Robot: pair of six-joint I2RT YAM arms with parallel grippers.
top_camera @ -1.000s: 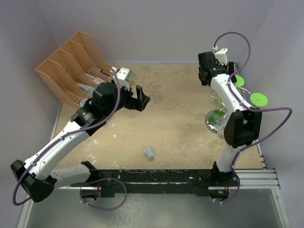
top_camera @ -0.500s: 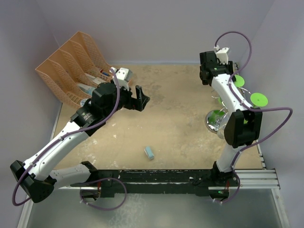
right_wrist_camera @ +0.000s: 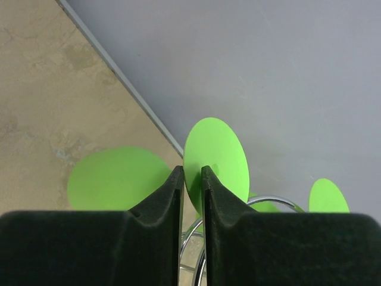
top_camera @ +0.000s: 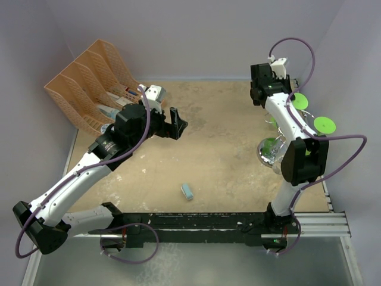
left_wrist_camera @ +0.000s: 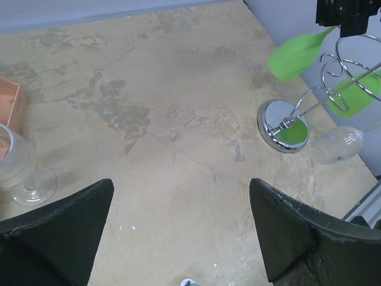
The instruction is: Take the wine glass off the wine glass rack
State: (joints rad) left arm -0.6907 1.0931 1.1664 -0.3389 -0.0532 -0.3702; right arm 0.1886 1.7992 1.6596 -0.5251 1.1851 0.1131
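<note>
The chrome wine glass rack (top_camera: 271, 154) stands at the table's right edge, and its mirror base (left_wrist_camera: 284, 126) and looping wire arms also show in the left wrist view. Wine glasses with bright green feet (top_camera: 324, 124) hang from the arms. My right gripper (right_wrist_camera: 190, 174) is shut on the edge of one green wine glass foot (right_wrist_camera: 220, 155) above the wire arms; in the left wrist view it holds that foot (left_wrist_camera: 297, 53) at the top right. My left gripper (left_wrist_camera: 181, 185) is open and empty, high over the bare table left of centre (top_camera: 177, 122).
An orange file organizer (top_camera: 89, 83) stands at the back left. A clear wine glass (left_wrist_camera: 18, 170) stands upright on the table near it. A small blue-and-white object (top_camera: 188, 191) lies near the front centre. Purple walls close in the back and right sides.
My right gripper has shifted slightly up and back and closed on the green foot. The left arm has not visibly moved.
</note>
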